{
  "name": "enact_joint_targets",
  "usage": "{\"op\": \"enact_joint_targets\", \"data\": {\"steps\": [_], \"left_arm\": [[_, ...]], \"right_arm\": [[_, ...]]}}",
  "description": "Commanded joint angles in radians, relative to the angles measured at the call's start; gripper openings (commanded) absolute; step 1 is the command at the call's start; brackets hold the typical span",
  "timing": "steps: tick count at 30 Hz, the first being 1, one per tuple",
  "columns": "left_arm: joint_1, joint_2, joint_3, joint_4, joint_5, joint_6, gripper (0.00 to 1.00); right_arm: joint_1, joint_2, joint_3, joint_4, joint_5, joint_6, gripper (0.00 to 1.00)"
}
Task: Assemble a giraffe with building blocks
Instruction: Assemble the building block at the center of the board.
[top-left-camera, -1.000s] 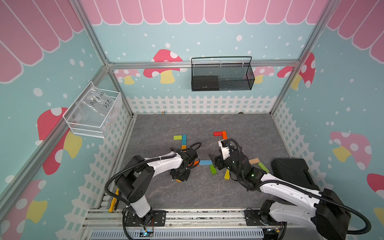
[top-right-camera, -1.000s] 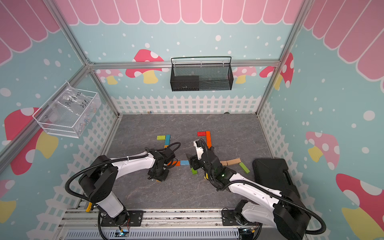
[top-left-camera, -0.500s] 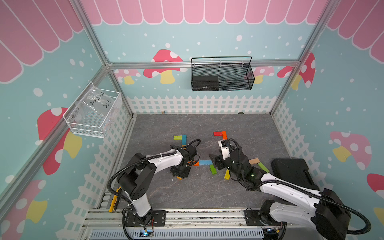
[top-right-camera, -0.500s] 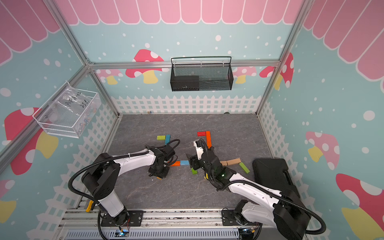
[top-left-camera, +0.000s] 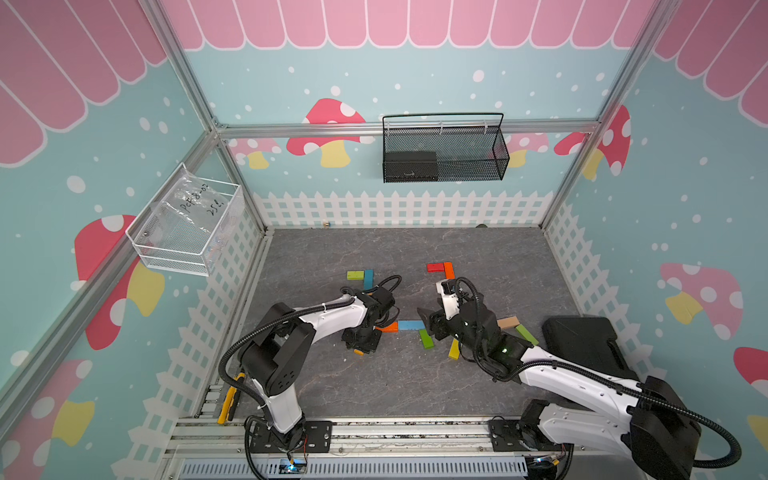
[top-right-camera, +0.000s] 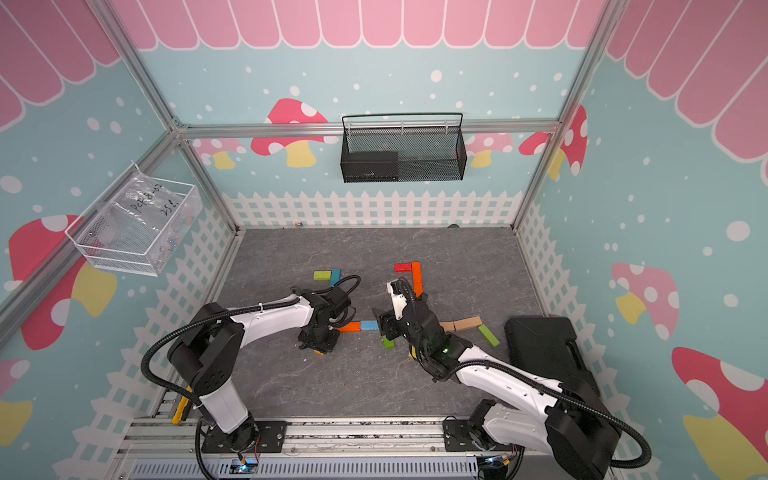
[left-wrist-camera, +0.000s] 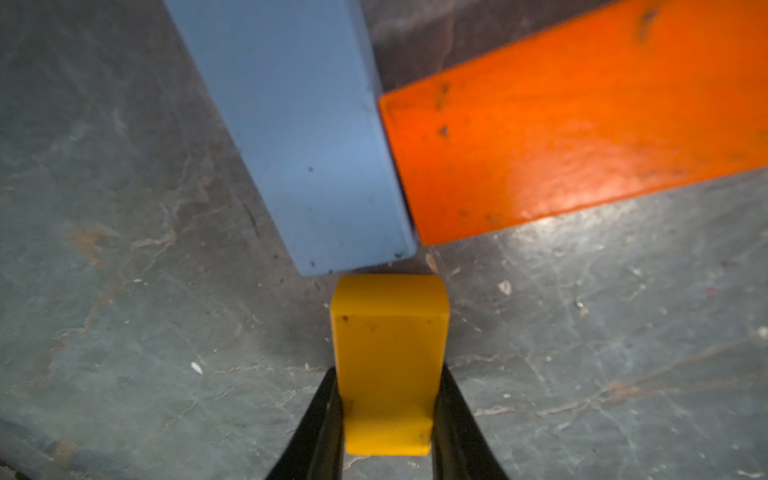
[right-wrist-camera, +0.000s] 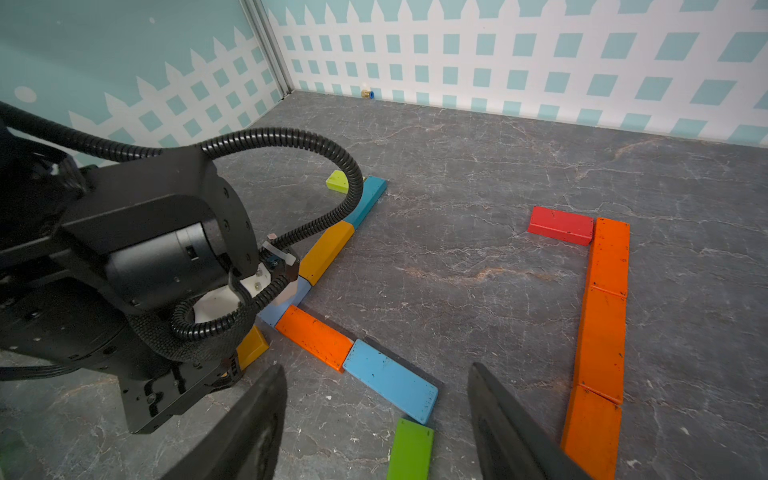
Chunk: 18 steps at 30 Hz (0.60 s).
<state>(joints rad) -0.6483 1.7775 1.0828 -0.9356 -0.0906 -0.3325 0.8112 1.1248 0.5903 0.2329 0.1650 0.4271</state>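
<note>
- On the grey floor (top-left-camera: 415, 395), the building blocks (top-left-camera: 448, 270) lie flat in two angled chains near the centre, spare ones towards 3 o'clock
- Right gripper (right-wrist-camera: 376, 370) hangs spread and empty above the blue block (right-wrist-camera: 390, 384) and the green block (right-wrist-camera: 409, 451)
- Left gripper (left-wrist-camera: 388, 374) pinches a yellow block (left-wrist-camera: 388, 332), its end just beside the pale blue block (left-wrist-camera: 316, 145), at 7 o'clock from the orange block (top-left-camera: 386, 328) in a top view
- Step in hand, likely: setting a leg under the body row; next, lower it square against that corner, then let go
</note>
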Motion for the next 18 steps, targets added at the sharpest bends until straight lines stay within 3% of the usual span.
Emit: {"op": "enact_joint_targets", "data": {"steps": [1,18], "left_arm": [[0.012,0.042,-0.006,0.025,-0.020,0.020,0.19],[0.019,0.043,0.002,0.020,-0.017,0.026,0.34]], "right_arm": [[-0.005,0.014,0.005,0.011,0.010,-0.001,0.70],[-0.004,0.022,0.004,0.011,0.010,-0.004,0.71]]}}
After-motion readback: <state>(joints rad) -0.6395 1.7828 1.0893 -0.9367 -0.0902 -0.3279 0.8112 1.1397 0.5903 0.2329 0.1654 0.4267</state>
